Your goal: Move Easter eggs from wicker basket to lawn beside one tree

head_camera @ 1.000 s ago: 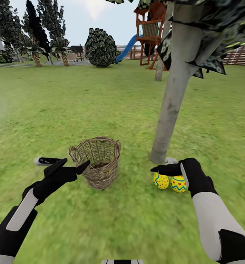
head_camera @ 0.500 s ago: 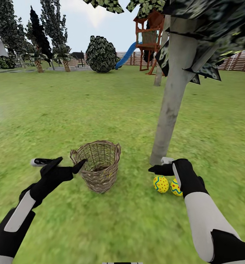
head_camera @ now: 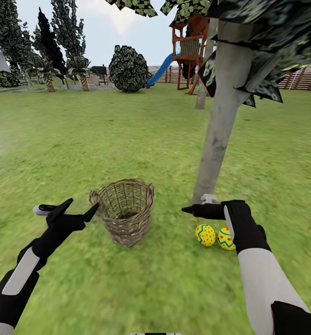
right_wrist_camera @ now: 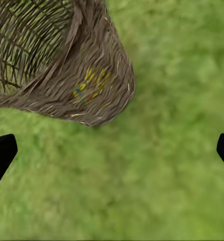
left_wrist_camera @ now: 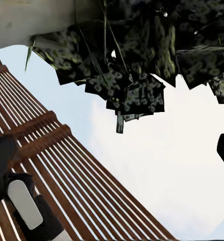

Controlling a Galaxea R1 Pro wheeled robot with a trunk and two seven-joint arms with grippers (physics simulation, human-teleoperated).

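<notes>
Two yellow Easter eggs (head_camera: 205, 235) (head_camera: 225, 238) lie side by side on the lawn (head_camera: 165, 288) at the foot of the tree's pale-grey trunk (head_camera: 218, 135). The wicker basket (head_camera: 125, 211) stands upright left of them. A third egg (right_wrist_camera: 89, 83) shows dimly through the basket's weave (right_wrist_camera: 51, 60) in the right wrist view. My right gripper (head_camera: 199, 204) hangs open just above and left of the two eggs, between trunk and basket, holding nothing. My left gripper (head_camera: 79, 208) is open and empty, close to the basket's left rim.
Dark foliage (head_camera: 267, 42) hangs low over the trunk. Far off stand a play tower (head_camera: 189, 44) with a blue slide (head_camera: 161, 69), a round bush (head_camera: 127, 63), cypress-shaped trees (head_camera: 53, 42) and a slatted fence (head_camera: 309, 77). Open grass stretches all around.
My right gripper has drawn up and leftward off the two eggs, which stay on the grass. My left gripper has slid a little left, away from the basket rim.
</notes>
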